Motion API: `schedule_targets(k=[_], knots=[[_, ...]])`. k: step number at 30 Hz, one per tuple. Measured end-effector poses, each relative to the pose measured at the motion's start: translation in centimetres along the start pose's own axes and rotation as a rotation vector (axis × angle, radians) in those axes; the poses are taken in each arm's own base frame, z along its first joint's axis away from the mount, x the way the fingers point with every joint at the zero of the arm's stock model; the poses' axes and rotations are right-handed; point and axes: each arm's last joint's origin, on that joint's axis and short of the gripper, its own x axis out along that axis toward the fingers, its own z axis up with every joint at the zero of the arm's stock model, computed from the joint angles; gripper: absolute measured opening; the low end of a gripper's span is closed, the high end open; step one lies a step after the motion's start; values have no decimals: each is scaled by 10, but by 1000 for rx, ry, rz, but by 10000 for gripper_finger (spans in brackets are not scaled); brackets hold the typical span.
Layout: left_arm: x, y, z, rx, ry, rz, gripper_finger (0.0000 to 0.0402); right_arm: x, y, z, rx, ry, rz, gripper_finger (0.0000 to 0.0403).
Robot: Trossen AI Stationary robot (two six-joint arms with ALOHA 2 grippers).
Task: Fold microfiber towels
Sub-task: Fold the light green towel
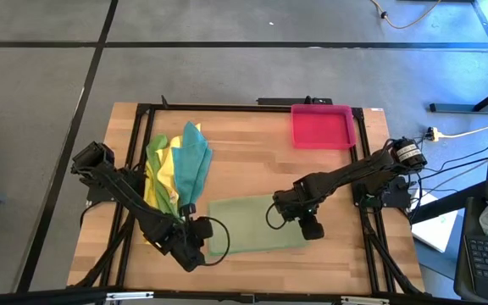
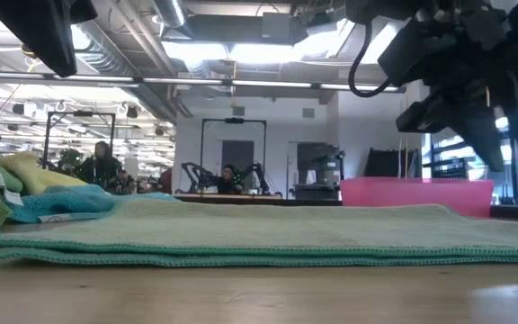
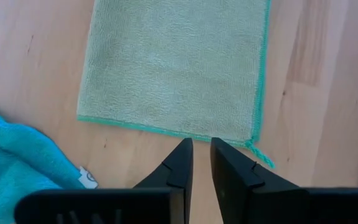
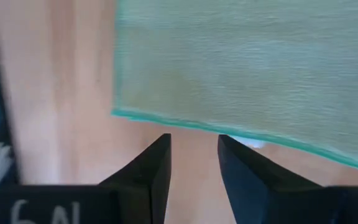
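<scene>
- The pale olive green towel [image 1: 252,224] lies flat on the wooden table [image 1: 329,178], near the front edge and about midway across.
- It is folded: in the low view [image 2: 268,236] two layers show, one stacked on the other, each edged with a brighter green stitched hem.
- Its weave is fine and slightly ribbed, and a loose thread tail hangs off one corner in the left wrist view [image 3: 179,68].
- The left gripper [image 1: 200,237] hangs just off the towel's left end; its fingers [image 3: 180,163] stand slightly parted with a narrow gap, holding nothing, their tips just short of the hem near that corner.
- The right gripper [image 1: 305,222] hangs at the towel's right end; its fingers [image 4: 157,163] are parted wider, holding nothing, the towel's hemmed edge [image 4: 241,68] lying just beyond their tips.
- The towel is a rectangle with its long axis running left to right across the table, between the two grippers, its long sides roughly parallel to the front edge.
- The other towels, yellow [image 1: 164,174], bright green [image 1: 154,151] and teal [image 1: 193,163], lie heaped together at the table's left side, behind the left gripper.
- A pink-red tray [image 1: 322,126] sits at the far right of the table, well apart from the folded towel.
</scene>
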Motion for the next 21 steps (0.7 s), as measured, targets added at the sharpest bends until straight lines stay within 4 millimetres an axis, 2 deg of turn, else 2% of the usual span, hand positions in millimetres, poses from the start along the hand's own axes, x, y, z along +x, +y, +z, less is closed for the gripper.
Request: schedule_targets(k=[5,11,16,21], knots=[[1,2,1,-14,8,14,49,-1,-8,0,29,-12,-123,132],[-1,10,8,-68,-14,27,45,-15,-30,0,83,-52,-77,102],[-4,33,28,-144,-61,73,44,-31,-61,-3,139,-106,43,95],[-5,66,55,-188,-57,50,44,-42,-95,-7,185,-171,168,141]])
